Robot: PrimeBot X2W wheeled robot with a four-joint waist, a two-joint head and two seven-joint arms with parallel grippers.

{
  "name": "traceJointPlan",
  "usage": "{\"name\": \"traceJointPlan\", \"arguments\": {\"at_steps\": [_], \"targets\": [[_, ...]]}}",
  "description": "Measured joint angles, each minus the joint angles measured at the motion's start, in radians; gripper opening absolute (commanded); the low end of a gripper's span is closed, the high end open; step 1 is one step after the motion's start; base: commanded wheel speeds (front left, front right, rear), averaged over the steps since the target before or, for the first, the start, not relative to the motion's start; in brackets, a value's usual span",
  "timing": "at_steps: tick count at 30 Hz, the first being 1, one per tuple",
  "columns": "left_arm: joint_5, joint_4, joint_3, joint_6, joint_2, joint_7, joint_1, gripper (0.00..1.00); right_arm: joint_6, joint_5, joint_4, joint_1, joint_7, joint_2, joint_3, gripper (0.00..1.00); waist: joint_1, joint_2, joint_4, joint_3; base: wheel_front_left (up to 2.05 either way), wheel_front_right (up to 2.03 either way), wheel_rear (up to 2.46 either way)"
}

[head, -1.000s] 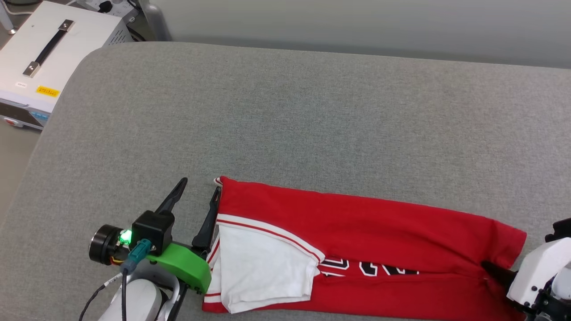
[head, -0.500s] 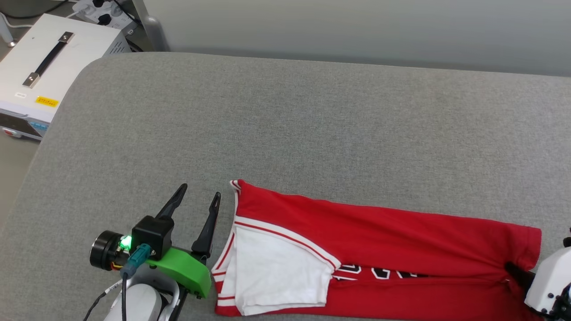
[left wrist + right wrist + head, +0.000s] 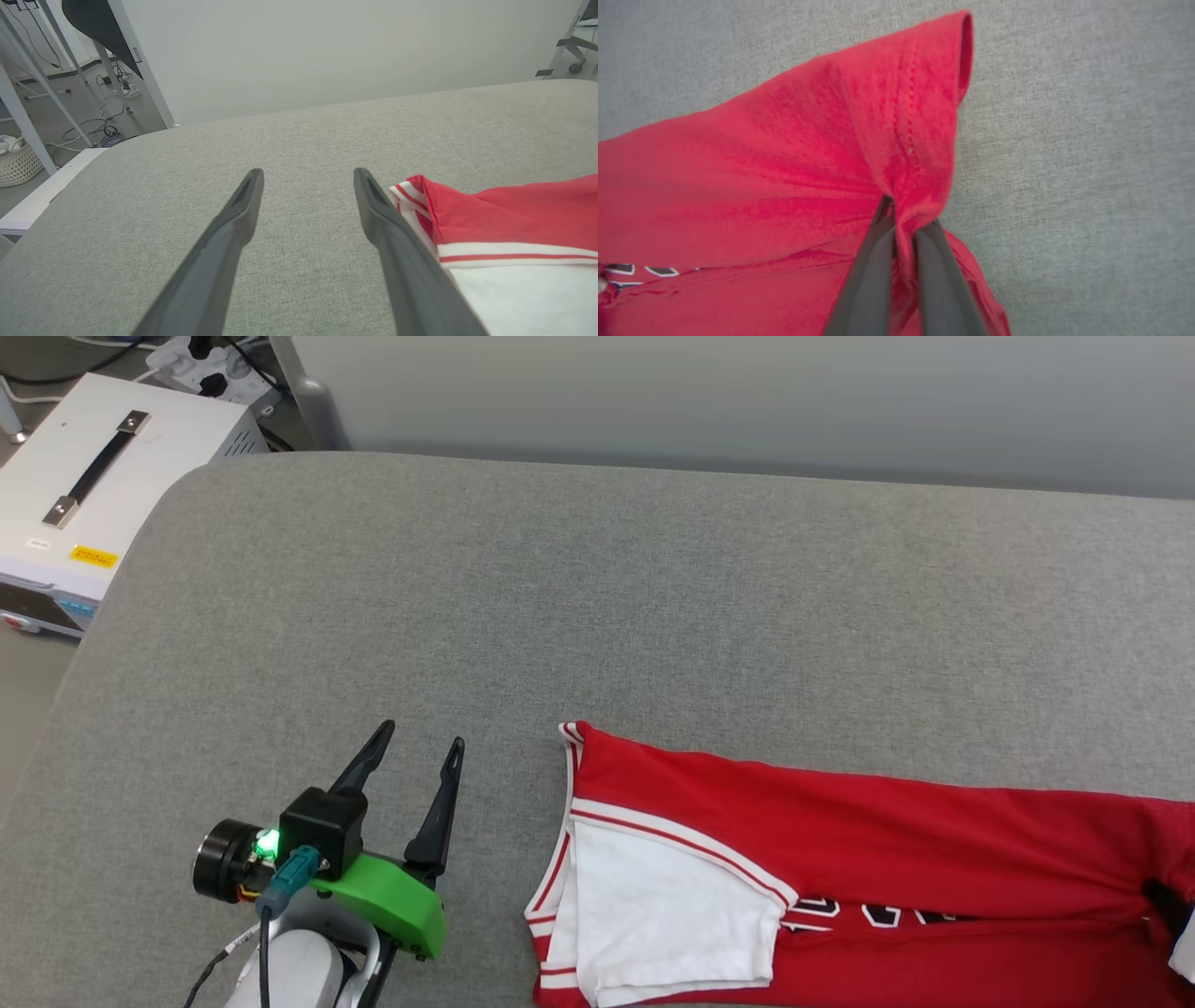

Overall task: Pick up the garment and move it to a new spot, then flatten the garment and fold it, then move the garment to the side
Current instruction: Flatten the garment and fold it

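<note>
Head view: folded red garment flat along near right of grey table, left gripper beside its striped end, not touching; left wrist view: left gripper spread wide, holding nothing; right wrist view: right gripper pinched tight on the garment's bunched red hem.

Grey fabric-covered table with a rounded far-left corner, plain pale wall behind it. Off its left edge: white equipment case, black strap handle on top, yellow label near its front edge. Power strip with plugs beyond the case. Left wrist view: white woven basket, loose cables on the floor, slanted metal frame legs, possibly a chair caster far right.
</note>
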Motion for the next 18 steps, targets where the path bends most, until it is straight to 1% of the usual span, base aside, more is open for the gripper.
{"name": "traceJointPlan", "arguments": {"at_steps": [6, 11, 13, 14, 18], "targets": [[0.008, 0.005, 0.019, -0.009, -0.017, 0.0, 0.022, 1.0, 0.0, 0.014, -0.08, 0.014, 0.008, 0.011, 0.017, 0.0, 0.0, 0.0, -0.002, -0.029, 0.0, 0.0, 0.0], [0.013, 0.007, 0.031, -0.011, -0.028, 0.0, 0.035, 1.0, 0.0, 0.027, -0.171, 0.062, 0.062, 0.033, 0.031, 0.0, 0.0, 0.0, -0.001, -0.054, 0.0, 0.0, 0.0], [0.013, 0.008, 0.036, -0.018, -0.032, 0.0, 0.04, 1.0, 0.0, 0.03, -0.215, 0.081, 0.091, 0.05, 0.038, 0.0, 0.0, 0.0, 0.0, -0.064, 0.0, 0.0, 0.0], [0.015, 0.01, 0.04, -0.019, -0.036, 0.0, 0.047, 1.0, 0.0, 0.039, -0.254, 0.094, 0.115, 0.071, 0.043, 0.0, 0.0, 0.0, 0.002, -0.073, 0.0, 0.0, 0.0], [0.021, 0.013, 0.049, -0.025, -0.05, 0.0, 0.057, 1.0, 0.0, 0.05, -0.334, 0.113, 0.174, 0.125, 0.074, 0.0, 0.0, 0.0, 0.009, -0.085, 0.0, 0.0, 0.0]]}}
